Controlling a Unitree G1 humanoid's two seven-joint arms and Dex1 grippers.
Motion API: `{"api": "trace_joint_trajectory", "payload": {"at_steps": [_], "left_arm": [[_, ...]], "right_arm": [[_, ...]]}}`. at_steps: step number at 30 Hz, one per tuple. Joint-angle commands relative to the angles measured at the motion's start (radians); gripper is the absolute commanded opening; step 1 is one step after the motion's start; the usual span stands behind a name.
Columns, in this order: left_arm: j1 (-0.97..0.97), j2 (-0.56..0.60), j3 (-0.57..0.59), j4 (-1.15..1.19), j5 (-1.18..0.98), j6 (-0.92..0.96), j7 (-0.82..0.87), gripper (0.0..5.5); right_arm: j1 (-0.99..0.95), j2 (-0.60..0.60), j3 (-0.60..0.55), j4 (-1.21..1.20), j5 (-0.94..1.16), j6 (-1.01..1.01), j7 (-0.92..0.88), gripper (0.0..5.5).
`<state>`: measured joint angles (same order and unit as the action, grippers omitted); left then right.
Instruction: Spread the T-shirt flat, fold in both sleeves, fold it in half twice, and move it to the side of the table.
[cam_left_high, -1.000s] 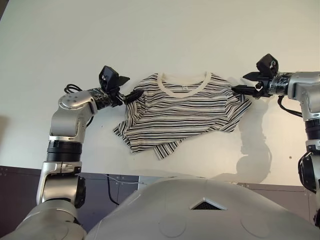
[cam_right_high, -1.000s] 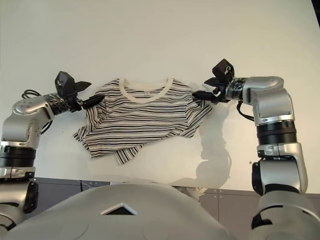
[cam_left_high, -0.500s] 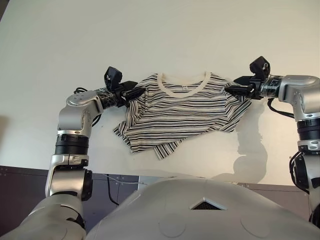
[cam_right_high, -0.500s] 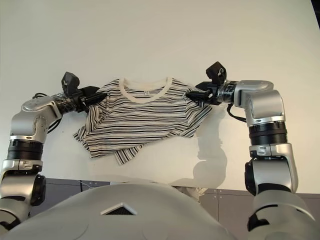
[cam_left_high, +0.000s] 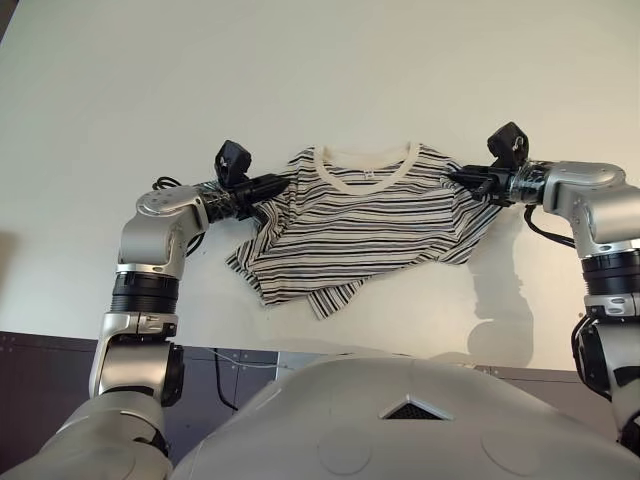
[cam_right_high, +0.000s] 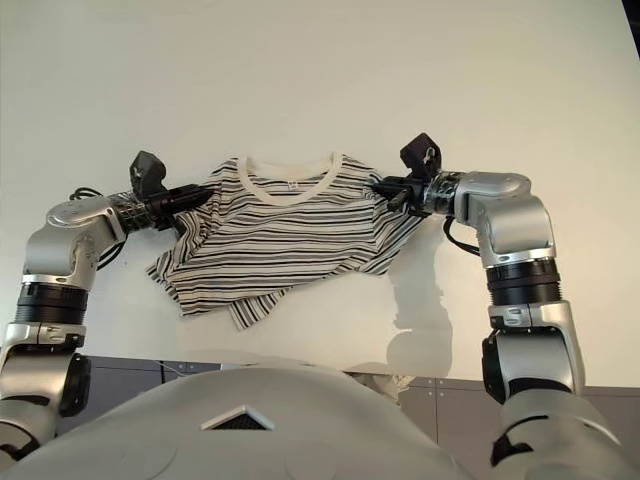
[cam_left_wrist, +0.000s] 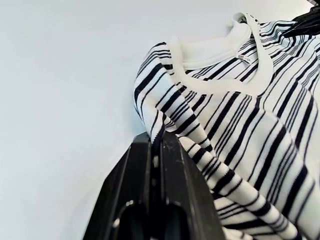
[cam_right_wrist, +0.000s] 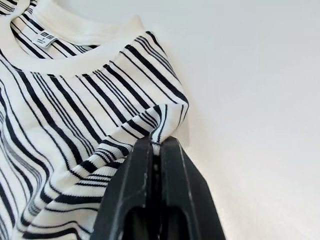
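Both eye views look from the head, forward and down, at middle distance over the table (cam_left_high: 320, 60); they share the shirt (cam_left_high: 370, 225) at frame centre, with an arm at each side edge. Each wrist view sits close behind its gripper, the left gripper (cam_left_wrist: 158, 140) or the right gripper (cam_right_wrist: 156, 144), facing one shirt shoulder; both share the collar (cam_left_wrist: 210, 52).

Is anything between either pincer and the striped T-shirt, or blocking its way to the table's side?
Nothing visible does: the left pincer and right pincer each pinch a shoulder of the black-and-white striped T-shirt on the white table.
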<state>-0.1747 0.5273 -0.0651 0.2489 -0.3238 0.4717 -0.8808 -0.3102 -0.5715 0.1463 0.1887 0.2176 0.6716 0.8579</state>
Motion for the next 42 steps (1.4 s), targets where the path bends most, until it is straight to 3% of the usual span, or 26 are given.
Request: {"api": "trace_joint_trajectory", "payload": {"at_steps": [1,6,11,15,22,32,42], "left_arm": [[-0.017,-0.017,0.048,-0.006,0.001,-0.03,0.048,0.1],[-0.025,-0.042,0.119,-0.098,-0.047,-0.059,0.083,0.1],[0.011,-0.021,0.211,-0.383,-0.203,0.013,0.063,0.1],[0.055,0.046,0.371,-0.725,-0.45,0.118,0.088,0.1],[0.098,0.159,0.619,-1.071,-0.925,0.188,0.361,0.1],[-0.094,0.348,0.738,-1.073,-1.441,-0.003,0.72,0.1],[-0.025,0.434,0.792,-1.135,-1.533,-0.041,0.762,0.1]], "right_arm": [[0.013,0.039,-0.068,-0.01,0.051,-0.008,-0.019,0.12],[-0.031,0.091,-0.236,-0.035,0.222,0.031,-0.021,0.12],[-0.042,0.057,-0.397,-0.166,0.481,0.141,0.08,0.12],[-0.061,-0.003,-0.608,-0.39,0.789,0.244,0.064,0.12],[0.01,-0.095,-0.864,-0.589,1.215,0.254,-0.135,0.12],[-0.077,-0.284,-1.057,-0.511,1.414,0.084,-0.256,0.12],[0.01,-0.308,-1.142,-0.619,1.493,0.005,-0.319,0.12]]}}
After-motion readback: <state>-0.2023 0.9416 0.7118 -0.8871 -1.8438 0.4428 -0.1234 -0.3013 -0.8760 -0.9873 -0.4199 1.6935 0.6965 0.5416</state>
